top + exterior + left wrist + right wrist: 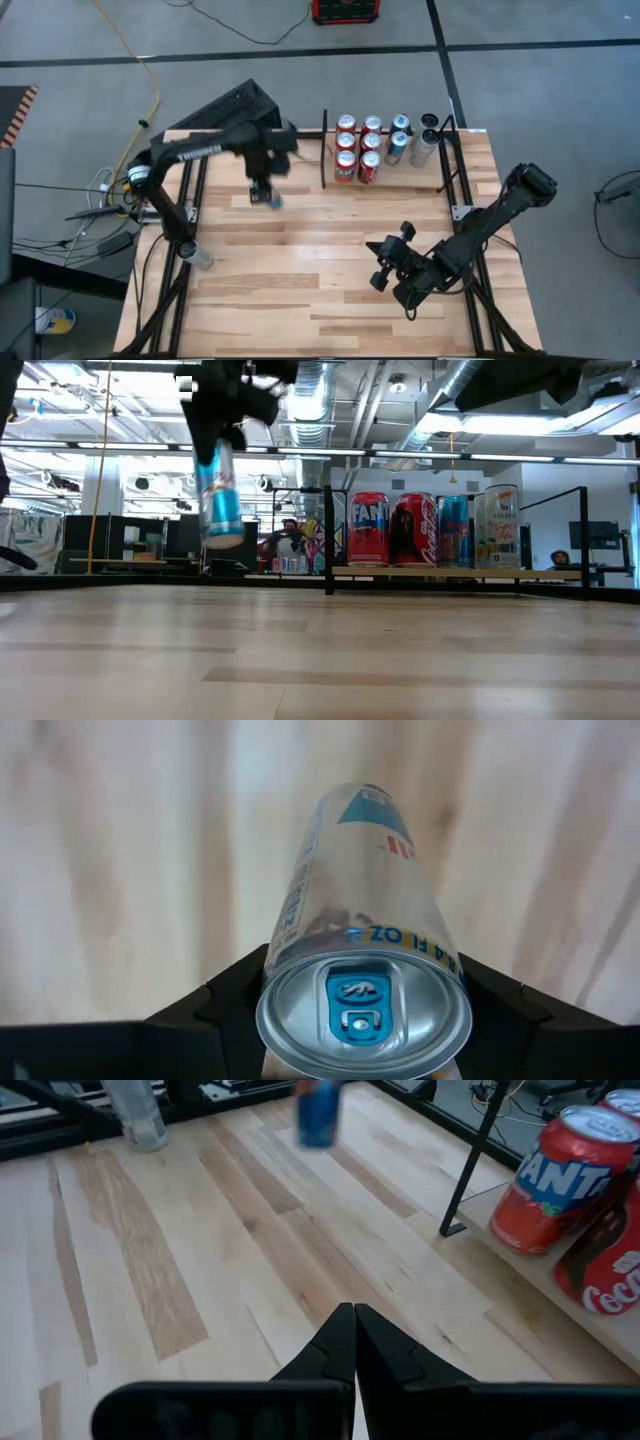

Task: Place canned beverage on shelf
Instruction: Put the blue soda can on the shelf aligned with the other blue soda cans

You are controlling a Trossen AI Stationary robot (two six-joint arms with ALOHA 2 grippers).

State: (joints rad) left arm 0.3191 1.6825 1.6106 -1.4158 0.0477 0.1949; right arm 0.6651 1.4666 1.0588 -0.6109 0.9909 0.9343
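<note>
we've got the left gripper [262, 192] clamped on the blue can [220, 495], lifted clear, shelf [400, 178] placement left.

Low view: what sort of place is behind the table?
Probably an industrial lab or workshop: exposed ceiling ducts, desks with monitors, and a person seated beyond the shelf.

Yellow cable [150, 75] on grey floor, red case [345, 10] beyond table, people [290, 540] seated behind
</note>
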